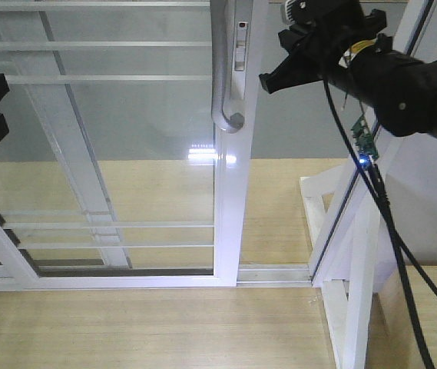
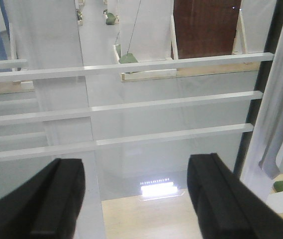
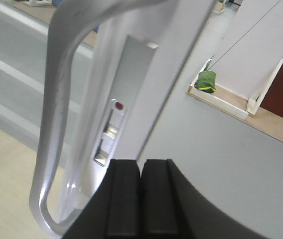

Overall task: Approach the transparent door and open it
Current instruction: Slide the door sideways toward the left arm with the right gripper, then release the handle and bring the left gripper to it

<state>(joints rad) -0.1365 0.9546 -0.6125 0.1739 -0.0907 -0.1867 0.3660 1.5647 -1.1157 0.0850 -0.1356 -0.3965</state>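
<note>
1. The transparent door [image 1: 230,215] fills the front view from centre out to 9 o'clock, with its curved grey handle [image 1: 220,77] up at 12.
2. The right claw [image 3: 141,167] is in close, pads pressed together on nothing, just beside the lock plate [image 3: 112,130] at 3 o'clock of the handle. Whether it touches the frame cannot be told.
3. The left claw [image 2: 136,199] hangs spread wide before the glass at 9 o'clock, holding nothing.
4. The approach looks done. Wooden floor [image 1: 279,207] shows between the door's edge and the white post [image 1: 360,292], so it seems partly slid, with more travel left.
</note>
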